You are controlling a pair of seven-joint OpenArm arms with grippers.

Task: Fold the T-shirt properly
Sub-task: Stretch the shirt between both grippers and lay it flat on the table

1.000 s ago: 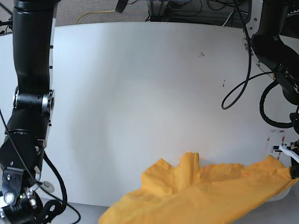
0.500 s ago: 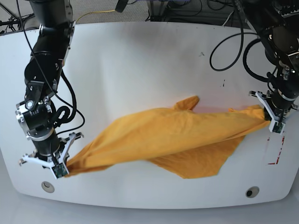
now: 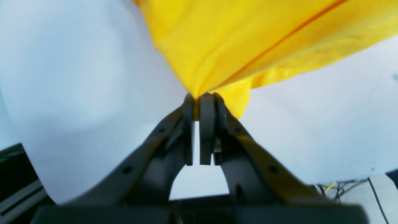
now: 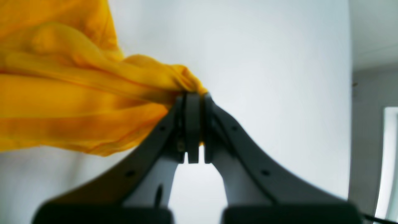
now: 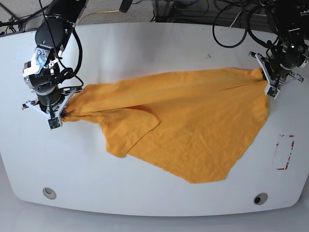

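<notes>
The orange-yellow T-shirt (image 5: 193, 121) lies stretched across the white table (image 5: 145, 48) between my two grippers, one flap folded over near its left part. At the right of the base view, my left gripper (image 5: 267, 83) is shut on the shirt's far right corner. Its wrist view shows the closed jaws (image 3: 199, 101) pinching the T-shirt (image 3: 248, 40) cloth. On the left of the base view, my right gripper (image 5: 60, 116) is shut on the bunched left end. Its wrist view also shows the jaws (image 4: 192, 96) clamped on the T-shirt (image 4: 77, 102).
Red marks (image 5: 285, 152) are drawn on the table near its right edge. Two round fittings (image 5: 48, 193) (image 5: 260, 198) sit along the front edge. Cables (image 5: 231, 19) hang behind the far edge.
Both arms have moved toward the far side of the table, pulling the T-shirt with them. The cloth has gone from a hanging, narrow band to a wide sheet lying on the table.
</notes>
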